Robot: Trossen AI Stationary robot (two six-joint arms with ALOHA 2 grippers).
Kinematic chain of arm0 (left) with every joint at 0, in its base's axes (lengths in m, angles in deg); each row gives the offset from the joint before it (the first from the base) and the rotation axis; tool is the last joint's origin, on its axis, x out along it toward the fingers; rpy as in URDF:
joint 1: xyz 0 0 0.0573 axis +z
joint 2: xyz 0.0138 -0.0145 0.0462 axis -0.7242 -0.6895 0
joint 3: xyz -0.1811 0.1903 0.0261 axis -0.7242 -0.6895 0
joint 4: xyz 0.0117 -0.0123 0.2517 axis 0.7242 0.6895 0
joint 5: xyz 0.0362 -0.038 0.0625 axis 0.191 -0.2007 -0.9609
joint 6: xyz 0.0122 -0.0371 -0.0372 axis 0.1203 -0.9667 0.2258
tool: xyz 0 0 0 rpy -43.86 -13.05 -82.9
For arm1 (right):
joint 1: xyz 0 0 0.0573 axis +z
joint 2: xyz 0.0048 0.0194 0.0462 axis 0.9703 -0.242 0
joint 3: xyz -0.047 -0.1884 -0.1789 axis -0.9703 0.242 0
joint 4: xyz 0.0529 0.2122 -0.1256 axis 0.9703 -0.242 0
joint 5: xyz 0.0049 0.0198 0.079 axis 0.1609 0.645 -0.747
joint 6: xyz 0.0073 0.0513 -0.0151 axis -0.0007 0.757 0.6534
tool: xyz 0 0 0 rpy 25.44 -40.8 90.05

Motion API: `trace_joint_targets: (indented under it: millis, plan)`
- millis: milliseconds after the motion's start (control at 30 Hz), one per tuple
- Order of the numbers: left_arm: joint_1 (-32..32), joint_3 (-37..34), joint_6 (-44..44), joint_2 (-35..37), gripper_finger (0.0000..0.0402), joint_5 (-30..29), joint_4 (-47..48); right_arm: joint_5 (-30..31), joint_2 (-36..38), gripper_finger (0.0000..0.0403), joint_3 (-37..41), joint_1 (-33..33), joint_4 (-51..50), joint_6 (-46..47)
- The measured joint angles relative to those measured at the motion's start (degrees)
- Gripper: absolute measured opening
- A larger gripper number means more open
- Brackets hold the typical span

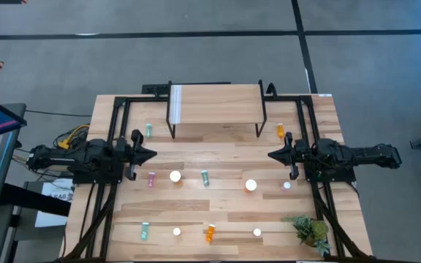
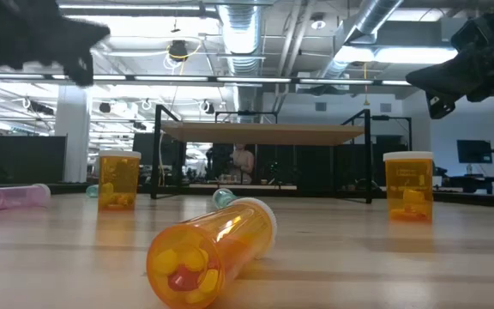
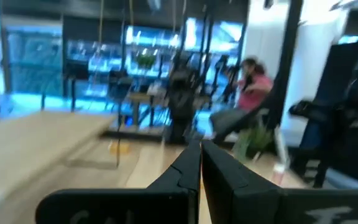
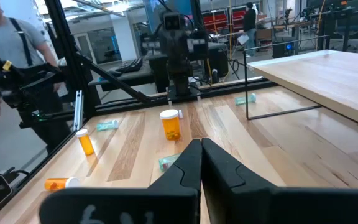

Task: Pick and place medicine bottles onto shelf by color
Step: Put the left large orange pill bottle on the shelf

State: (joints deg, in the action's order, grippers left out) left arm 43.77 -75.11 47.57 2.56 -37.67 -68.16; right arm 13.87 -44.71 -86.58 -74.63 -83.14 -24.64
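Bench (image 1: 218, 215) of light wood planks, black frame rails down both sides. Shelf (image 1: 216, 104) stands at the far middle of the bench on thin black legs, whitish strip along its left edge, top bare.

Left arm comes in from the left side, left claw (image 1: 150, 154) clenched, fingers pressed together, grasping nothing, hanging above the bench. Right arm mirrors it from the right, right claw (image 1: 272, 155) likewise clenched and empty, tips pointing at the other claw.

Small green plant (image 1: 311, 230) sits at the near right corner.

Medicine bottles are scattered over the bench, none on the shelf:
- wide orange bottle (image 1: 175, 176), upright, white lid, left of centre
- second wide orange bottle (image 1: 251, 185), upright, right of centre
- teal bottle (image 1: 205, 177) lying between those two
- pink bottle (image 1: 151, 179) lying just left of the first wide one
- pink bottle (image 1: 286, 186) under the right claw (upright, I think)
- teal bottle (image 1: 149, 131) beside the shelf's left legs
- orange bottle (image 1: 280, 131) beside the shelf's right legs
- near row: teal bottle (image 1: 144, 231), a white-capped upright one (image 1: 177, 232), orange lying bottle (image 1: 210, 233), another white-capped upright one (image 1: 256, 232) (body colours of the two upright ones not readable from above)
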Motion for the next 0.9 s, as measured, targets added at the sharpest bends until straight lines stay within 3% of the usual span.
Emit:
trace_joint_targets:
  millis: [267, 433, 667, 900]
  plan:
    - [0.0, 12.5, 0.3, -9.4, 0.0, -1.1, 4.7, 0.0, 0.0, 0.0027, 0.0, 0.0, 0.0, 0.0]
    - [0.0, 20.2, -1.5, -20.8, 0.0, -0.7, 6.8, 0.0, 0.0, 0.0027, 0.0, 0.0, 0.0, 0.0]
    - [0.0, 33.4, -2.4, -38.2, 0.0, 0.9, 22.5, 0.0, 0.0, 0.0027, 0.0, 0.0, 0.0, 0.0]
    - [0.0, 39.8, 0.5, -48.3, 0.0024, 2.2, 27.2, 0.0, 0.0, 0.0027, 0.0, 0.0, 0.0, 0.0]
